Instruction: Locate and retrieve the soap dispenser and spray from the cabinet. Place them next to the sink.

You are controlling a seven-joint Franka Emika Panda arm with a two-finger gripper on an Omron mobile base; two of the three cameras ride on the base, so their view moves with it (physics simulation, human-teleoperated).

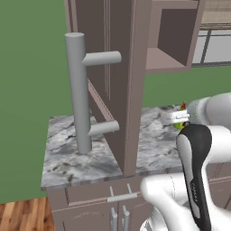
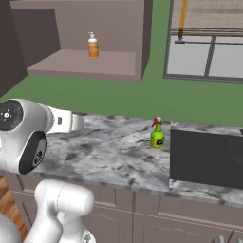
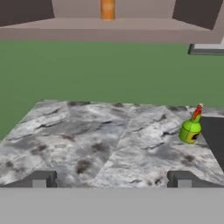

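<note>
The cabinet (image 2: 76, 66) stands open, its door (image 1: 113, 81) swung out with the long grey bar handle (image 1: 79, 90). On the cabinet shelf stands an orange soap dispenser (image 2: 93, 46) with a white pump; its body (image 3: 107, 8) also shows at the top of the hand view. A green spray (image 2: 157, 134) with a red trigger stands upright on the marble, just left of the dark sink (image 2: 206, 159). My gripper (image 3: 111, 181) is open and empty, high over the counter, with the spray (image 3: 191, 129) ahead to its right and apart from it.
The open door and its handle jut out over the left part of the marble counter (image 1: 81, 153). Drawer units with small grey handles (image 1: 122, 197) sit below. A window (image 2: 204, 52) is behind the sink. Green wall lies between counter and cabinet.
</note>
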